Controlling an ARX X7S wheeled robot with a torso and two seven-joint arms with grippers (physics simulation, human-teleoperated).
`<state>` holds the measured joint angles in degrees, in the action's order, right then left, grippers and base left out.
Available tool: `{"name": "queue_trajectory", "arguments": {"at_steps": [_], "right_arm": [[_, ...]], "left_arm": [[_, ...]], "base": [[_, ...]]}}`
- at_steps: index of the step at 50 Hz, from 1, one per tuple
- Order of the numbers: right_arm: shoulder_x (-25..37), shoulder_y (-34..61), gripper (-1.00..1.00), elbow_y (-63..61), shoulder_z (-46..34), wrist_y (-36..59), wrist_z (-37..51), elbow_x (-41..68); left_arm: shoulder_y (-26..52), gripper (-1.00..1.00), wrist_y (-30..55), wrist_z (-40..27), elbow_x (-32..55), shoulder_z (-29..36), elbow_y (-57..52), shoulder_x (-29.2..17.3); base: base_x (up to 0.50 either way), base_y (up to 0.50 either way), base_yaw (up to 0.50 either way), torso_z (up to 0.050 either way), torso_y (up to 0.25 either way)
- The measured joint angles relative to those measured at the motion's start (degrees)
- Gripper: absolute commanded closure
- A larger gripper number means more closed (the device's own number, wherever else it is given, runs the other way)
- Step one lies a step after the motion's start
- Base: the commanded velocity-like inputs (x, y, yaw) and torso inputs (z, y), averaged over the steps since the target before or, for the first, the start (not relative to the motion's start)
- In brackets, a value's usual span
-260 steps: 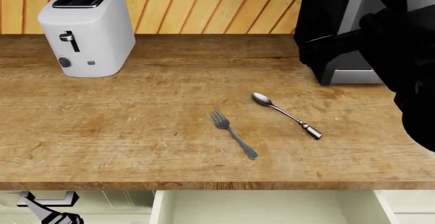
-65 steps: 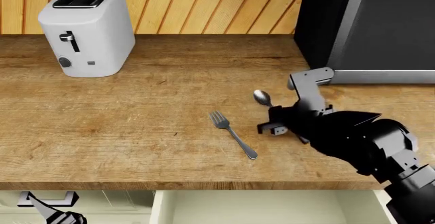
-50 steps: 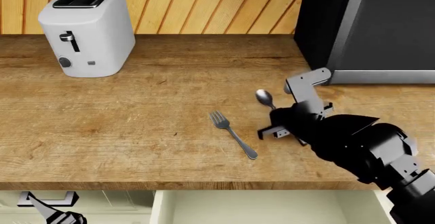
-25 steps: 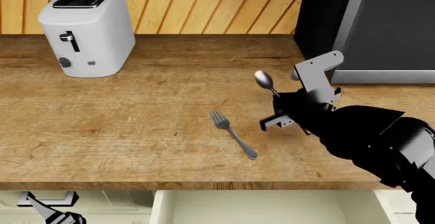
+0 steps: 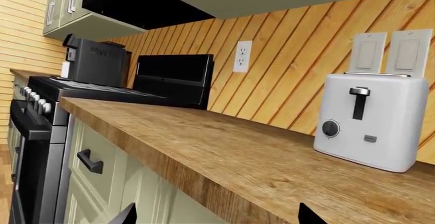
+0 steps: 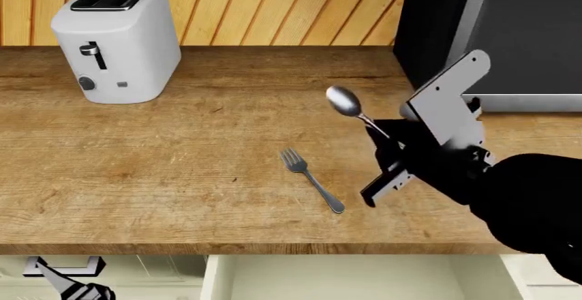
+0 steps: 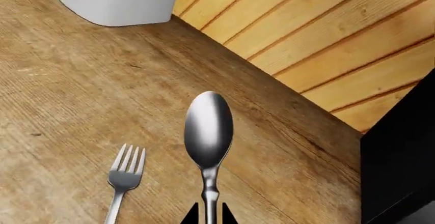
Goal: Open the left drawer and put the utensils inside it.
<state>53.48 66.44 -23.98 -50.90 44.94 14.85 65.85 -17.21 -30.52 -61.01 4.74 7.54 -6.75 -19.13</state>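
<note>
Already the cream-white left drawer (image 6: pixel 364 279) stands open at 6 o'clock. The right hand (image 6: pixel 386 151) pinches the small silver spoon (image 6: pixel 350 106) above the wooden bench (image 6: pixel 182 177); the silver four-tined fork (image 6: pixel 312 179) still waits there.

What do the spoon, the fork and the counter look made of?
Spoon: polished metal, mirror-like bowl with bright highlights. Fork: the same silvery metal, duller sheen. Counter: wood with visible grain and a matte finish, though it could be a printed laminate.

Bright, even, sharp renders; only faint soft shadows, no glare.
</note>
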Motion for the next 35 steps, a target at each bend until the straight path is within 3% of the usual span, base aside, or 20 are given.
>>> {"name": "queue_trajectory", "arguments": {"at_steps": [18,35], "right_arm": [[8.3,4.6,1.00,-17.2,1.8,3.6,-2.0,5.7],[8.8,11.0,1.00,-27.4,2.0,9.7,-2.2,10.8]], "left_arm": [[-0.1,-1.00,1.0,-0.3,-0.3,-0.1,-0.8,-0.1],[-0.3,-1.00,1.5,-0.6,-0.7,-0.1,-1.3,-0.2]], "base": [[0.00,0.00,0.00,0.000,0.000],[0.00,0.00,0.00,0.000,0.000]]}}
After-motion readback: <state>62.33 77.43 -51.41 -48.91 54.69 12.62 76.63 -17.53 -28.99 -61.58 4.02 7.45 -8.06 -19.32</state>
